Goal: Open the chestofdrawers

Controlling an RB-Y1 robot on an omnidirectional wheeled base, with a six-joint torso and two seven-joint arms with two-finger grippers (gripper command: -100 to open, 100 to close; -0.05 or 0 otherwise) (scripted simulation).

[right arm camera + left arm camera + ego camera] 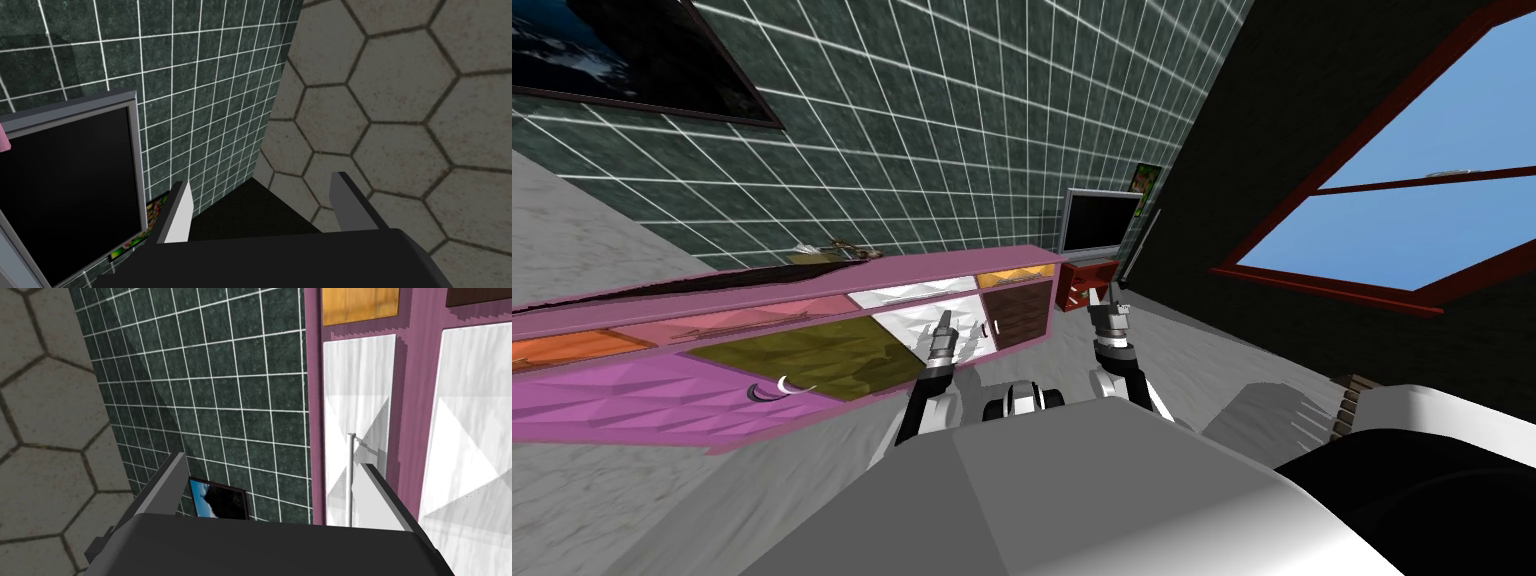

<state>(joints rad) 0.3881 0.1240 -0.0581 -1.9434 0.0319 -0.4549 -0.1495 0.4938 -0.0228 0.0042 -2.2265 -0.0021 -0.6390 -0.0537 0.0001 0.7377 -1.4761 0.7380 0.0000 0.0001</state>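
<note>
Before the pink chest of drawers (612, 395), the left gripper (272, 488) is being held wide open near a white front's thin handle (351, 468); the right gripper (262, 205) is being held wide open too.

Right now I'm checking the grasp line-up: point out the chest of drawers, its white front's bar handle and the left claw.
chest of drawers (952, 263): head view, on its pink top edge.
bar handle (350, 478): left wrist view, middle of the thin bar.
left claw (274, 460): left wrist view, midway between its open fingertips.
</note>
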